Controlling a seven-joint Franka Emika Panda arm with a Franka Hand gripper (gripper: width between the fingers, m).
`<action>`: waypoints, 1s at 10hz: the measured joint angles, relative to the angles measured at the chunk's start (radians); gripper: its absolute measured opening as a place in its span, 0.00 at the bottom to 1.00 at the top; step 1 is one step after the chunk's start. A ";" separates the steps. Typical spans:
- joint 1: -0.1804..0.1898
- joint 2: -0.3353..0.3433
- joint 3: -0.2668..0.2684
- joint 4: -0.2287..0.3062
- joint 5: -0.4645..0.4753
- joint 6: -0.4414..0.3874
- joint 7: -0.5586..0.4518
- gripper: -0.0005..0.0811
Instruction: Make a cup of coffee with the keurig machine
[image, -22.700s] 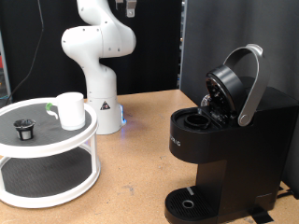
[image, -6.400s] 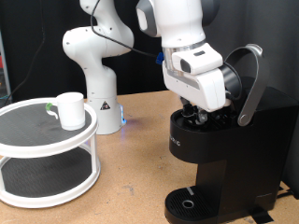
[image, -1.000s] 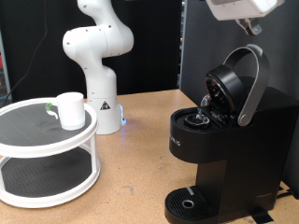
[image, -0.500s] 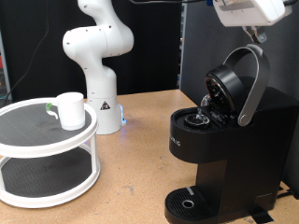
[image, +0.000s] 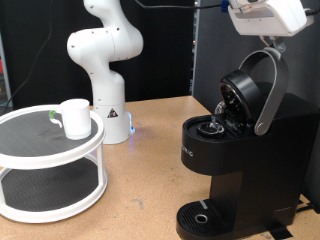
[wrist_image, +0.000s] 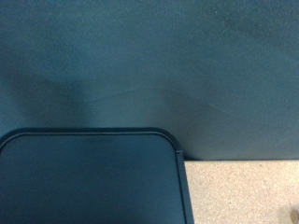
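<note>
The black keurig machine (image: 235, 150) stands at the exterior view's right with its lid (image: 240, 92) tilted open and its grey handle (image: 268, 90) raised. Something small shows in the open pod chamber (image: 212, 127). My gripper (image: 269, 42) hangs at the exterior view's top right, just above the raised handle, apart from it and holding nothing I can see. The white cup (image: 76, 117) stands upright on the top shelf of a round white two-tier stand (image: 50, 150) at the left. The wrist view shows the dark backdrop, the machine's black top (wrist_image: 89, 177) and the tan table, and no fingers.
The arm's white base (image: 105, 70) stands behind the stand. A dark backdrop (image: 215, 40) rises behind the machine. The tan table (image: 140, 200) lies between stand and machine, and also shows in the wrist view (wrist_image: 243, 191). A small green thing (image: 52, 115) is at the cup's left side, by its handle.
The gripper has come down slightly from the top edge to just over the lid handle. Much earlier a dark pod lay on the stand; it is gone from there.
</note>
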 joint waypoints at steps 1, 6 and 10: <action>-0.001 -0.006 -0.011 0.000 0.013 -0.021 -0.037 0.01; -0.035 -0.061 -0.061 -0.015 -0.087 -0.111 -0.113 0.01; -0.081 -0.074 -0.081 -0.028 -0.181 -0.150 -0.113 0.01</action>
